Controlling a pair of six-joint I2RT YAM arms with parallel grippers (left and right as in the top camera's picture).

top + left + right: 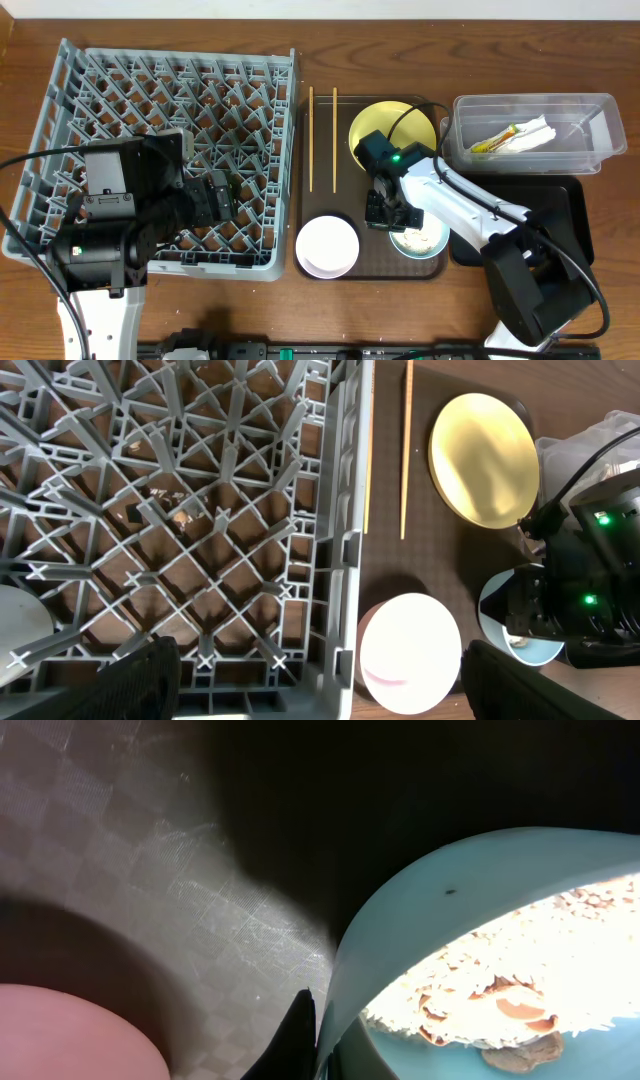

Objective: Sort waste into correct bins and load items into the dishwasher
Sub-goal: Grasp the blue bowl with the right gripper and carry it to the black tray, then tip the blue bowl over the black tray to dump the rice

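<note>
My right gripper (pixel 385 212) is shut on the left rim of the light blue bowl (pixel 425 245), which holds whitish food scraps (pixel 418 238). In the right wrist view one finger is outside and one inside the rim (pixel 318 1020) of the bowl (pixel 450 900). The pink-white bowl (pixel 327 246), the yellow plate (pixel 415 125) and two chopsticks (pixel 311 138) lie on the brown tray (pixel 345 200). My left gripper (pixel 215 195) is open and empty over the right half of the grey dish rack (pixel 100 80). The wrapper (pixel 495 140) and napkin (pixel 530 135) lie in the clear tub (pixel 590 150).
The black tray (pixel 565 200) lies at the right, below the clear tub and partly under my right arm. A white round thing (pixel 15 630) sits in the rack at the left edge of the left wrist view. The tub stands at the back right.
</note>
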